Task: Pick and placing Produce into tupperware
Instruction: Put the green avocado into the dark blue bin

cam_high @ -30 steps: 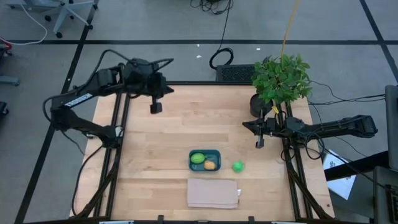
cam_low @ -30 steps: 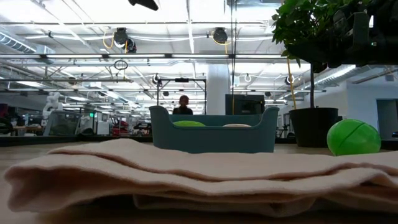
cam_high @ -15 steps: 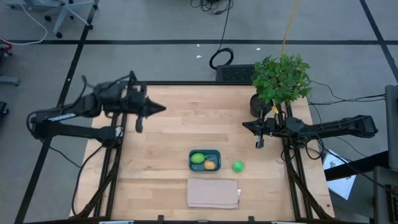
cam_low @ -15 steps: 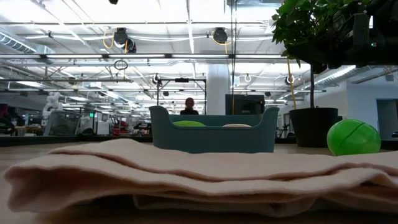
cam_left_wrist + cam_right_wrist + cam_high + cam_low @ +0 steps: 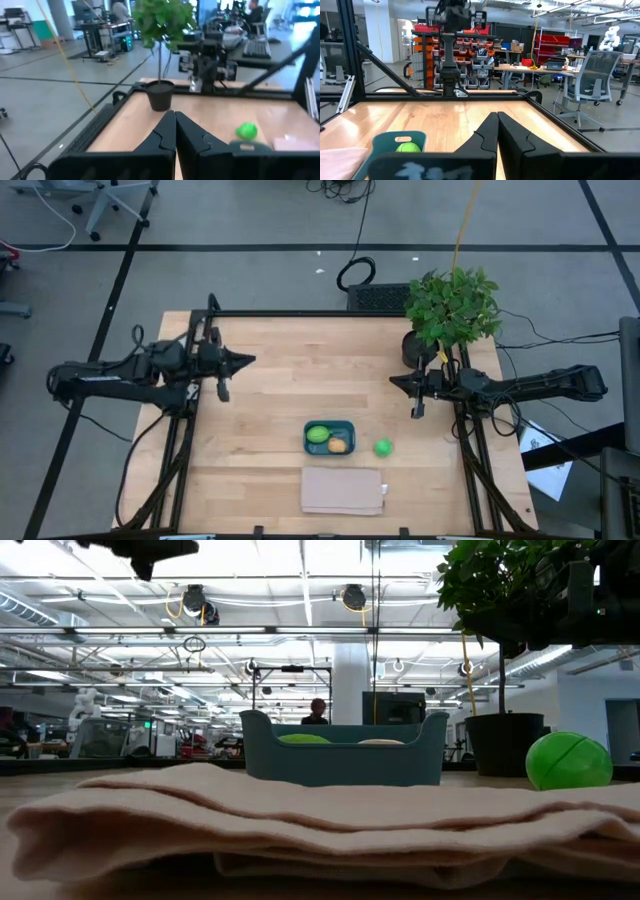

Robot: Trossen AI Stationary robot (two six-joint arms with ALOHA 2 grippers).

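Note:
The teal-blue tupperware (image 5: 329, 437) stands on the table near the front middle, with the lime-green piece (image 5: 318, 434) and the yellow-orange piece (image 5: 339, 445) inside it. The bright green ball (image 5: 382, 447) lies on the table just right of it, also in the low view (image 5: 568, 761). My left gripper (image 5: 223, 390) is shut and empty, high over the table's left side. My right gripper (image 5: 417, 409) is shut and empty at the right side, beside the plant.
A folded tan cloth (image 5: 343, 490) lies near the front edge, in front of the tupperware. A leafy potted plant (image 5: 450, 310) stands at the far right corner. A person (image 5: 317, 710) shows far off in the room behind the table.
My left arm has drawn back toward the table's left edge and a little toward the near side, away from the far middle, with its gripper shut. The tupperware, the produce and my right arm have stayed where they were.

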